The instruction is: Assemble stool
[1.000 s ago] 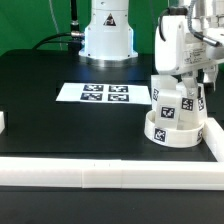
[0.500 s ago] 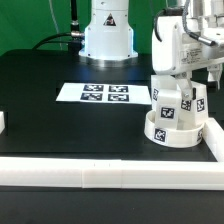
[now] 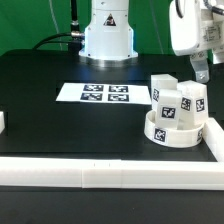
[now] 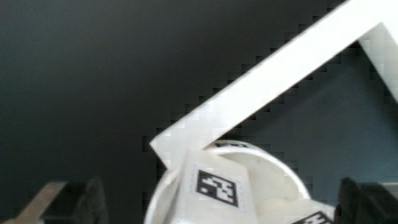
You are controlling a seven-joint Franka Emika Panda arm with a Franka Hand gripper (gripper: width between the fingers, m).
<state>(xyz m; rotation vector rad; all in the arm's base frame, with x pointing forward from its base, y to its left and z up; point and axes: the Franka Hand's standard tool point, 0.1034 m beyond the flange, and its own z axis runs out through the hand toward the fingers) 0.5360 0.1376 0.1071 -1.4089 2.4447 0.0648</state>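
- The stool's seat disc (image 3: 176, 127) is seen at the lower right of the exterior frame, against the far end of the right white border rail (image 3: 110, 165), with leg blocks (image 3: 176, 100) standing upright on it.
- The gripper (image 3: 203, 72), which enclosed those legs half a second earlier, has been lifted to the upper right; its fingers are spread and empty.
- The legs are judged seated; three are visible.
- All parts are matte white plastic bearing black-and-white square tags.
- The marker board (image 3: 105, 94) lies flat at centre on the black table (image 3: 40, 100).
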